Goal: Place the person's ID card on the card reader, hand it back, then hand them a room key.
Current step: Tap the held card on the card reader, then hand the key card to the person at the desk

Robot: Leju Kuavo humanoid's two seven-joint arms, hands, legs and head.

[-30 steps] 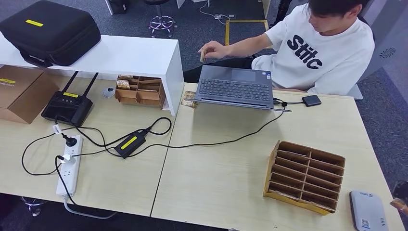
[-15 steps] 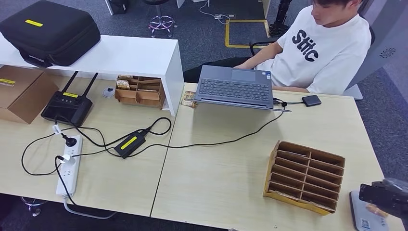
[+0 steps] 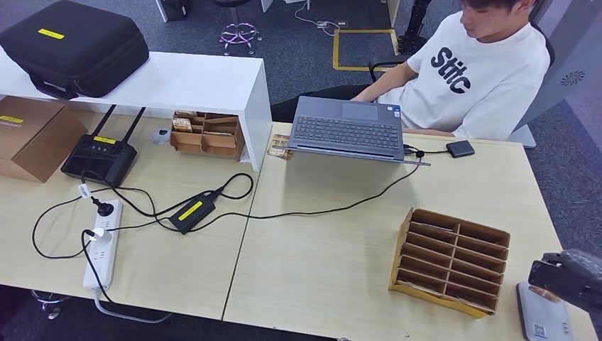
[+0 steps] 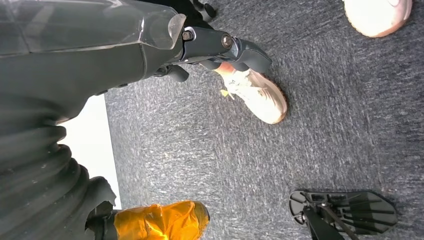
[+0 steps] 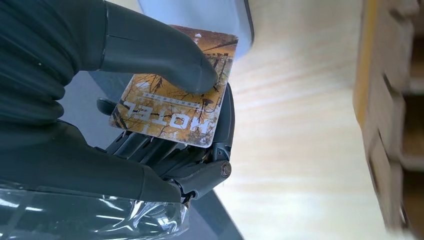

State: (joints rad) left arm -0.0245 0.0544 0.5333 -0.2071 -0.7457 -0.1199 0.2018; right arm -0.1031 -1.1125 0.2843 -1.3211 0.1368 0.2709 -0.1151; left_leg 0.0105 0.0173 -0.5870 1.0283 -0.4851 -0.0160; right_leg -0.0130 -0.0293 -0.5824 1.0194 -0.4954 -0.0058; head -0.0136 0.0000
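Note:
My right hand (image 3: 568, 278) hovers at the table's near right corner, just above the grey card reader (image 3: 543, 318). In the right wrist view its thumb (image 5: 150, 50) presses an orange-brown card printed "HOTEL" (image 5: 172, 107) against the dark fingers below. The card's far edge overlaps the reader (image 5: 200, 15); I cannot tell whether they touch. My left hand (image 4: 220, 45) hangs beside my body over grey carpet, with nothing in it. The person (image 3: 483, 71) in a white T-shirt sits behind the far side of the table.
A slotted cardboard rack (image 3: 451, 259) stands just left of the reader. An open laptop (image 3: 348, 128) with a cable, a small black device (image 3: 460, 148), a cardboard box of cards (image 3: 206, 133), a power strip (image 3: 103, 245) and tangled cords are on the table.
My right hand has come up over the reader at the table's right near corner. The person has pulled their outstretched arm back toward their body.

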